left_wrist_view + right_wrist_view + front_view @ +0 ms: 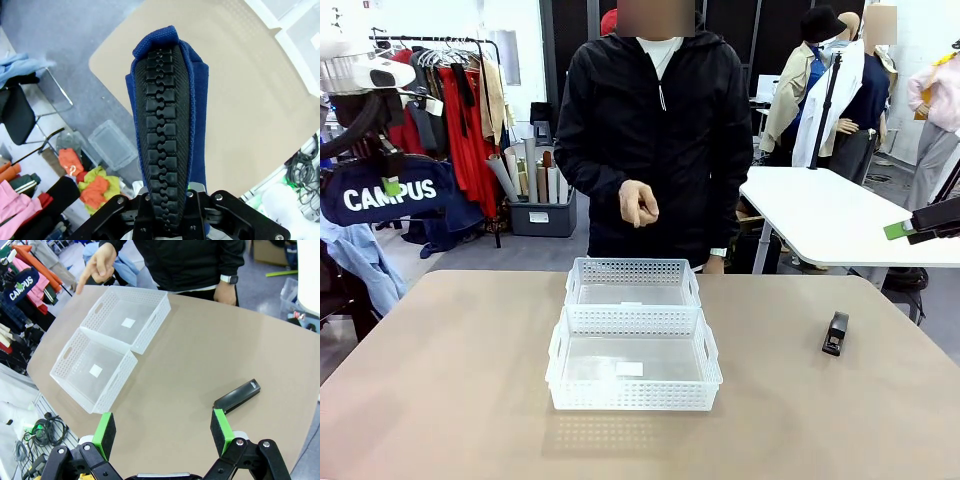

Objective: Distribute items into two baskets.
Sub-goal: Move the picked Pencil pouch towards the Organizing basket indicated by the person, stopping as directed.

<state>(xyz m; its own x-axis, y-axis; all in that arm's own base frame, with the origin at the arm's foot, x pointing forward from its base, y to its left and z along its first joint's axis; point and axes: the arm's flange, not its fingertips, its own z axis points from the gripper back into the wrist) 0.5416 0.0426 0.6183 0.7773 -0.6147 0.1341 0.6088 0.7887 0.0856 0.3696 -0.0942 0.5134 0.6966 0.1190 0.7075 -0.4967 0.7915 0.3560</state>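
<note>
The pouch (365, 197) looked soft and light, best pinched along its zip; the left end effector (390, 184) was clamped on it there, high off the left edge of the table (460, 390). The stapler (835, 333), stiff and likely slick, lay at right, the right end effector (162, 426) wide open and empty above

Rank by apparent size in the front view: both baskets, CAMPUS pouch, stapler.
1. near basket
2. far basket and CAMPUS pouch look alike; the pouch hangs nearer the camera, so unranked
3. stapler, smallest
</note>
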